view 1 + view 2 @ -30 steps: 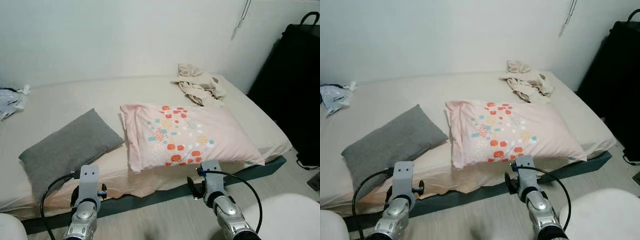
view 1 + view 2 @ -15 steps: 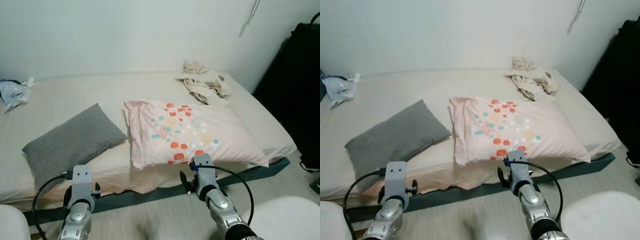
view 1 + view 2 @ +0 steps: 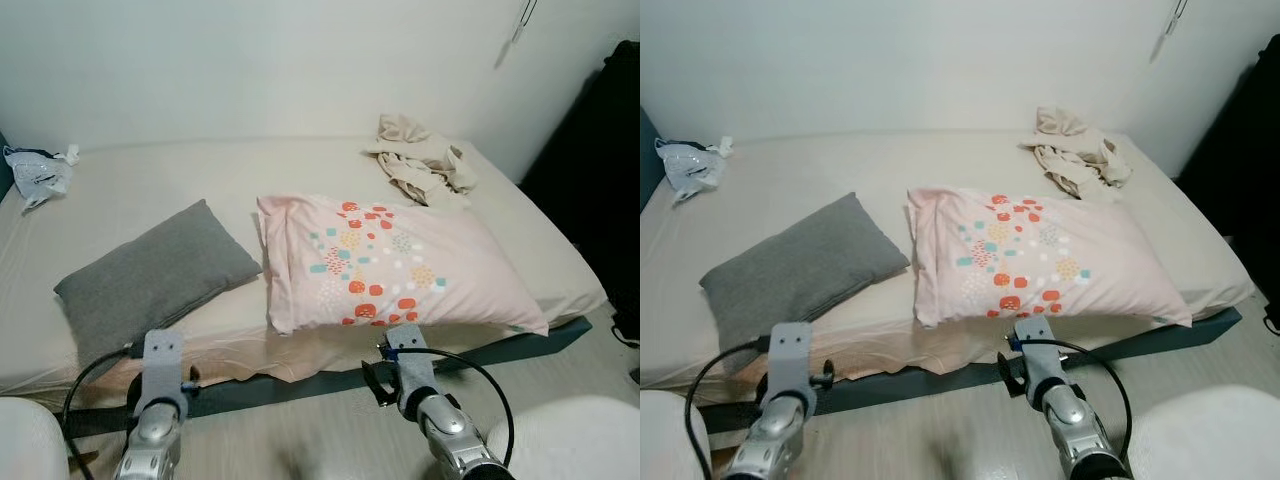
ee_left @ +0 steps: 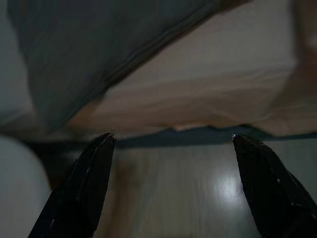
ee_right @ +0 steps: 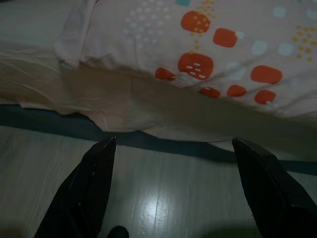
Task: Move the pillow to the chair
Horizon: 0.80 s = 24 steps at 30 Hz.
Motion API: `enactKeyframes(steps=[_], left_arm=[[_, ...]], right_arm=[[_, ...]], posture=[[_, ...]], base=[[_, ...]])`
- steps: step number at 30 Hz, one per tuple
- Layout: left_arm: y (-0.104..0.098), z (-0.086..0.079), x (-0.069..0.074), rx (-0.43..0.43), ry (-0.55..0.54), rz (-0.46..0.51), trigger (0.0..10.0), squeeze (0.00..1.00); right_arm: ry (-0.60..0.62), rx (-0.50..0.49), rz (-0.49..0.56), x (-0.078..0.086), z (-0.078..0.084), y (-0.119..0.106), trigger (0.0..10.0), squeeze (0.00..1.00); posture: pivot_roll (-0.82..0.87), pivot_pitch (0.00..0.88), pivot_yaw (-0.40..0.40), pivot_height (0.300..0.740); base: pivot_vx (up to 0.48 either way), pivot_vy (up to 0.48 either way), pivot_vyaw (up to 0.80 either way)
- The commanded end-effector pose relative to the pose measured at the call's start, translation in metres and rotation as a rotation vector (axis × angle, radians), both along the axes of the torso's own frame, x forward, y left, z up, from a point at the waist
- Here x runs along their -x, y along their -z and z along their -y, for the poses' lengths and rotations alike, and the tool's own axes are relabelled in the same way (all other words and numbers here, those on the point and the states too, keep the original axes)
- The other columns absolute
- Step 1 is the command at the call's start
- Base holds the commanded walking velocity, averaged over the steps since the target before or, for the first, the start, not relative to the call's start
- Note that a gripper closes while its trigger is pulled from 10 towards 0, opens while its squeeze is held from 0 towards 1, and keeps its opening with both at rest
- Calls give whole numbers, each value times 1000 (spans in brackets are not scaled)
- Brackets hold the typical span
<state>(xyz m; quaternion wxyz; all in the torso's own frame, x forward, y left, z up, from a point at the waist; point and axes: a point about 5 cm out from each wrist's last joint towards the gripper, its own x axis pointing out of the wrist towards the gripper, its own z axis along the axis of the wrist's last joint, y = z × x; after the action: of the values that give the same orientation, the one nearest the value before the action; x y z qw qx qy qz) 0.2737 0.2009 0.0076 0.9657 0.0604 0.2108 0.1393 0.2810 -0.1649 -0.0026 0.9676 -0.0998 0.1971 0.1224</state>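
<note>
A pink pillow (image 3: 390, 260) with red, orange and teal dots lies on the bed near its front edge; its spotted cover (image 5: 223, 34) fills the far part of the right wrist view. A grey pillow (image 3: 155, 270) lies to its left. My right gripper (image 5: 173, 141) is open, low over the floor just in front of the bed edge below the pink pillow. My left gripper (image 4: 173, 139) is also open, held before the bed edge below the grey pillow (image 4: 99, 44). Both wrists (image 3: 163, 365) (image 3: 405, 350) stand short of the mattress, touching nothing.
The bed (image 3: 200, 170) spans the view against a white wall. A heap of beige clothes (image 3: 425, 165) lies at its back right and a blue-white bag (image 3: 35, 172) at far left. Something tall and black (image 3: 600, 180) stands at the right. White rounded shapes (image 3: 570, 440) sit at the bottom corners.
The whole picture has shifted right and slightly up, so the camera has moved. The pillows have not moved on the bed. Both arms stay low before the bed edge.
</note>
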Motion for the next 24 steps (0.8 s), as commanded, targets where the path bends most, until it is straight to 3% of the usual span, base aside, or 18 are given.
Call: enactKeyframes(steps=[1, 6, 8, 13, 15, 18, 22, 24], left_arm=[[6, 1, 4, -7, 6, -30, 10000, 0], [5, 0, 5, -5, 8, -29, 10000, 0], [8, -3, 10, -11, 4, -32, 10000, 0], [10, -5, 12, -12, -7, -24, 10000, 0], [19, -12, 23, 20, -47, -36, 10000, 0], [39, -22, 48, -22, -34, -108, 10000, 0], [43, -25, 57, -14, -20, -115, 10000, 0], [43, -29, 60, 9, -60, -102, 10000, 0]], right_arm=[[-3, 7, -5, 0, -1, 0, 10000, 0], [-51, 15, -2, -2, -14, 0, 10000, 0], [-55, -24, 17, -1, -20, -1, 10000, 0], [-31, -35, 12, 1, -19, 1, 10000, 0], [-1, -41, 0, 5, -21, 6, 10000, 0], [-4, -4, -136, 26, -21, 29, 10000, 0], [10, -24, -133, 33, -17, 33, 10000, 0], [86, -80, -130, 34, -10, 33, 10000, 0]], posture=[[56, 84, -93, 740], [48, 59, -80, 740], [50, 48, -76, 740], [56, 53, -79, 740], [44, 46, -72, 740], [28, 42, -65, 740], [27, 50, -66, 740], [42, 61, -74, 740]], base=[[0, 0, 0], [0, 0, 0], [0, 0, 0], [0, 0, 0], [0, 0, 0], [0, 0, 0], [0, 0, 0], [0, 0, 0]])
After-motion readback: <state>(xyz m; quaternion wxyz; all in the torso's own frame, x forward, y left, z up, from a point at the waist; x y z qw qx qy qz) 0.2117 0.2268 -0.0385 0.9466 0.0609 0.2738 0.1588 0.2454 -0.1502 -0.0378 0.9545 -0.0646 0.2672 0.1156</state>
